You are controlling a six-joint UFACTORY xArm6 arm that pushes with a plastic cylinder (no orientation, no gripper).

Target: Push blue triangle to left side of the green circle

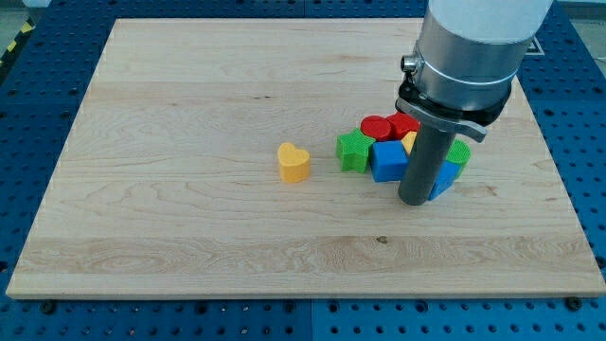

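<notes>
Several small blocks sit bunched together on the wooden table, toward the view's right, and my tip stands among them. I carry no gripper, only a straight dark rod, so nothing on me opens or closes. My tip rests on the table at the bottom edge of the cluster, just to the view's right of the blue cube and touching or nearly touching it.

Behind the rod, on its right side in the view, a second blue block peeks out; its shape is mostly hidden, so I cannot say for sure that it is the triangle. A green block with a ribbed rounded edge shows just above it, also partly covered by the rod. A green star-like block lies at the cluster's left end, touching the blue cube. Two red blocks and sit at the top of the cluster, and a sliver of yellow block shows between them and the rod.

Well apart, toward the view's left, a yellow heart stands alone. No containers are on the table.
</notes>
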